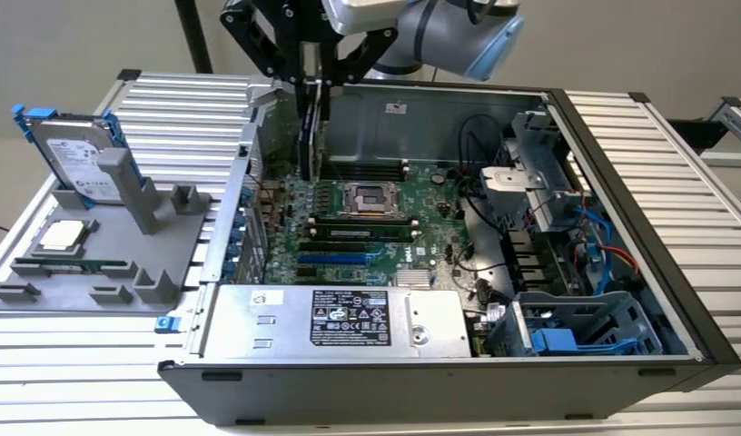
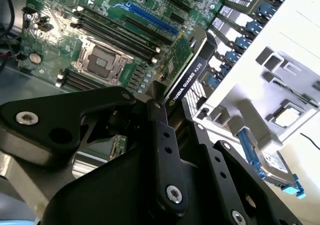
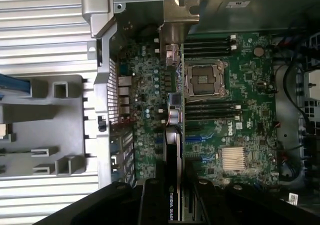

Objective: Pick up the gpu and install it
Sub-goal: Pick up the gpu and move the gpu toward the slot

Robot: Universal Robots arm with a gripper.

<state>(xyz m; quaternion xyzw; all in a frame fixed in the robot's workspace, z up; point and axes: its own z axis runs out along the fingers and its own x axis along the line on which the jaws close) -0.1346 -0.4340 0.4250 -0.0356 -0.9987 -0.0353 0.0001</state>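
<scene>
White lettering runs along the black edge of the gpu (image 2: 186, 84), a white logo is printed on the green motherboard (image 3: 250, 92), a dark label crowded with small marks sits on the silver power supply (image 1: 261, 320), and a pale printed label covers the hard drive (image 1: 83, 156).

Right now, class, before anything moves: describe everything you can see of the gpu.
The gpu is a flat card with a green circuit board on one face and a black cooler shroud whose edge carries white lettering. It hangs upright, edge-on, over the motherboard inside the open computer case. The tool is shut on it, clamping both faces. Whether its lower edge touches a slot cannot be told.
</scene>
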